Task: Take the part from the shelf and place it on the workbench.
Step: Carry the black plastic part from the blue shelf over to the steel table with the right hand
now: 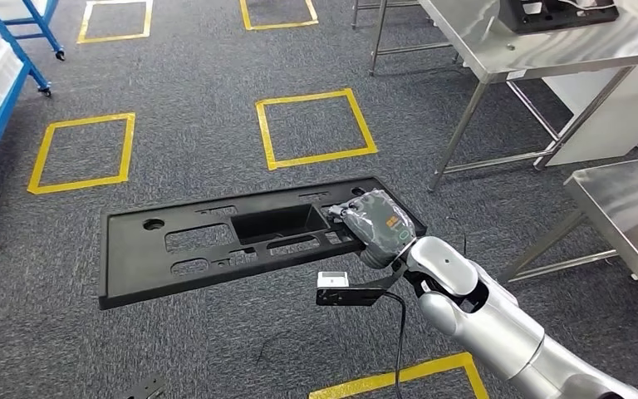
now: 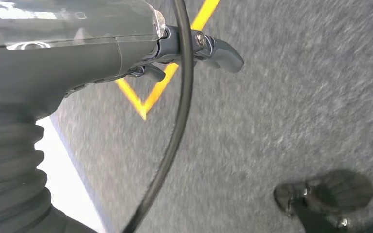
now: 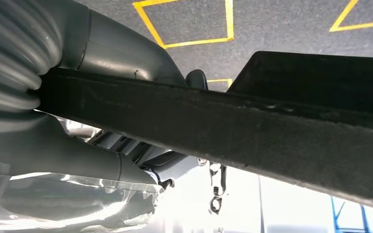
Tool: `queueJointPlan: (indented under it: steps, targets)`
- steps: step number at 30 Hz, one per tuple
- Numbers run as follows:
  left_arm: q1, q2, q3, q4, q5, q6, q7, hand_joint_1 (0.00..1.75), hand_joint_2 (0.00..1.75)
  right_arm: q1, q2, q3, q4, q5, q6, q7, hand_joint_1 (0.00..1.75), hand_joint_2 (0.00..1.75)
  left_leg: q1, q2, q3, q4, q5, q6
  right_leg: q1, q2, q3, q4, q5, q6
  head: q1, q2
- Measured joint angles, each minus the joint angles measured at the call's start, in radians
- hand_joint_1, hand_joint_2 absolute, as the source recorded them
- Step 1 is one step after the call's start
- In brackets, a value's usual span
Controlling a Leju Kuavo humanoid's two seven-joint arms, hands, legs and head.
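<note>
From my head view the light is bright and even, and the grey carpet [image 1: 216, 75] takes only soft shadows; the steel table [image 1: 548, 41] beyond the carpet carries a pale sheen. My left wrist view is smeared by motion blur, with a blown-out white patch beside the left robot hand [image 2: 126, 43]. My right wrist view is dark up close, and glare whitens the area beneath the black part [image 3: 272, 141]
</note>
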Motion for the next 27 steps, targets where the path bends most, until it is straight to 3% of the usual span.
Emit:
queueJointPlan:
  steps: [2,4,5,6,8,10,12,13,15,17,18,19,20,21,23,25,27]
  targets:
    - [0.003,-0.005,-0.004,0.0,-0.029,0.004,0.003,0.0,1.75,0.008,0.004,0.0,-0.001,0.007,-0.001,0.001,1.75,1.75,-0.001,0.023,0.002,-0.003,-0.001,0.004,-0.004,-0.037,-0.059,0.117,-0.054,0.007,0.0,0.0]
    - [0.006,-0.013,-0.009,0.001,-0.048,0.011,0.006,0.0,1.75,0.022,0.009,0.0,-0.001,0.015,-0.002,0.002,1.75,1.75,-0.001,0.048,0.003,-0.003,-0.005,0.004,-0.011,-0.048,-0.099,0.187,-0.067,0.014,0.0,0.0]
    - [0.006,-0.018,-0.011,0.001,-0.055,0.014,0.007,0.0,1.75,0.028,0.009,0.0,-0.001,0.018,-0.002,0.004,1.75,1.75,-0.001,0.06,0.005,-0.003,-0.008,0.003,-0.014,-0.054,-0.092,0.171,-0.047,0.015,0.0,0.0]
    - [0.005,-0.023,-0.013,0.001,-0.061,0.016,0.008,0.0,1.75,0.033,0.009,0.0,-0.001,0.021,-0.003,0.004,1.75,1.75,-0.001,0.071,0.009,-0.003,-0.011,0.001,-0.015,-0.066,-0.066,0.117,-0.014,0.014,0.0,0.0]
    - [0.005,-0.032,-0.016,0.001,-0.074,0.018,0.009,0.0,1.75,0.036,0.009,-0.001,-0.002,0.025,-0.004,0.006,1.75,1.75,-0.004,0.092,0.019,-0.002,-0.02,-0.006,-0.004,-0.12,0.002,-0.016,0.039,0.007,0.0,0.0]
    - [0.005,-0.039,-0.017,0.001,-0.085,0.018,0.012,0.0,1.75,0.037,0.009,-0.003,-0.005,0.029,-0.004,0.007,1.75,1.75,-0.008,0.114,0.027,-0.004,-0.029,-0.017,0.01,-0.15,0.033,-0.078,0.048,-0.004,0.0,0.0]
    - [0.003,-0.046,-0.017,0.001,-0.093,0.018,0.014,0.0,1.75,0.041,0.009,-0.004,-0.007,0.031,-0.005,0.009,1.75,1.75,-0.009,0.14,0.036,-0.008,-0.036,-0.029,0.012,-0.125,0.038,-0.085,0.046,-0.014,0.0,0.0]
    - [0.0,-0.05,-0.017,0.001,-0.097,0.018,0.015,0.0,1.75,0.043,0.008,-0.005,-0.008,0.033,-0.005,0.009,1.75,1.75,-0.008,0.138,0.041,-0.005,-0.043,-0.034,0.01,-0.112,0.044,-0.092,0.048,-0.019,0.0,0.0]
    - [-0.003,-0.054,-0.018,0.001,-0.103,0.018,0.014,0.0,1.75,0.046,0.003,-0.006,-0.01,0.035,-0.005,0.01,1.75,1.75,-0.005,0.096,0.026,0.046,-0.075,-0.042,0.003,-0.089,0.058,-0.105,0.051,-0.031,-0.001,0.0]
    - [-0.002,-0.057,-0.018,0.002,-0.105,0.017,0.014,0.0,1.75,0.047,-0.003,-0.007,-0.01,0.036,-0.005,0.01,1.75,1.75,-0.003,0.046,-0.038,0.171,-0.13,-0.045,0.001,-0.066,0.063,-0.107,0.05,-0.039,-0.001,0.0]
    - [0.0,-0.058,-0.018,0.004,-0.106,0.017,0.014,0.0,1.75,0.049,-0.004,-0.007,-0.011,0.036,-0.005,0.01,1.75,1.75,-0.003,0.037,-0.075,0.234,-0.149,-0.047,0.002,-0.051,0.064,-0.106,0.048,-0.041,-0.001,0.0]
    - [0.002,-0.058,-0.018,0.005,-0.107,0.016,0.014,0.0,1.75,0.052,-0.004,-0.007,-0.011,0.037,-0.005,0.011,1.75,1.75,-0.003,0.034,-0.101,0.268,-0.149,-0.048,0.003,-0.035,0.065,-0.105,0.047,-0.042,-0.001,0.0]
    - [0.004,-0.059,-0.018,0.007,-0.11,0.016,0.014,0.0,1.75,0.055,-0.004,-0.007,-0.01,0.037,-0.005,0.011,1.75,1.75,-0.003,0.032,-0.111,0.266,-0.129,-0.048,0.003,-0.019,0.065,-0.101,0.045,-0.041,-0.001,0.0]
    - [0.004,-0.06,-0.018,0.008,-0.113,0.016,0.015,0.0,1.75,0.058,-0.004,-0.007,-0.011,0.038,-0.005,0.011,1.75,1.75,-0.003,0.026,-0.101,0.225,-0.09,-0.048,0.002,-0.004,0.066,-0.096,0.042,-0.039,-0.001,0.0]
    - [0.003,-0.062,-0.018,0.009,-0.12,0.016,0.014,0.0,1.75,0.06,-0.005,-0.007,-0.011,0.039,-0.006,0.011,1.75,1.75,0.001,-0.017,-0.056,0.095,-0.015,-0.046,0.0,0.023,0.063,-0.081,0.032,-0.03,-0.001,0.0]
    - [0.002,-0.065,-0.018,0.012,-0.13,0.015,0.014,0.0,1.75,0.06,-0.005,-0.008,-0.011,0.04,-0.006,0.011,1.75,1.75,0.004,-0.054,-0.028,0.026,0.009,-0.039,-0.004,0.046,0.054,-0.07,0.028,-0.019,0.0,0.0]
    - [-0.001,-0.069,-0.019,0.014,-0.145,0.009,0.014,0.0,1.75,0.063,-0.005,-0.008,-0.011,0.043,-0.006,0.01,1.75,1.75,0.003,-0.043,-0.023,0.019,0.007,-0.027,-0.007,0.067,0.048,-0.07,0.03,-0.008,0.0,0.0]
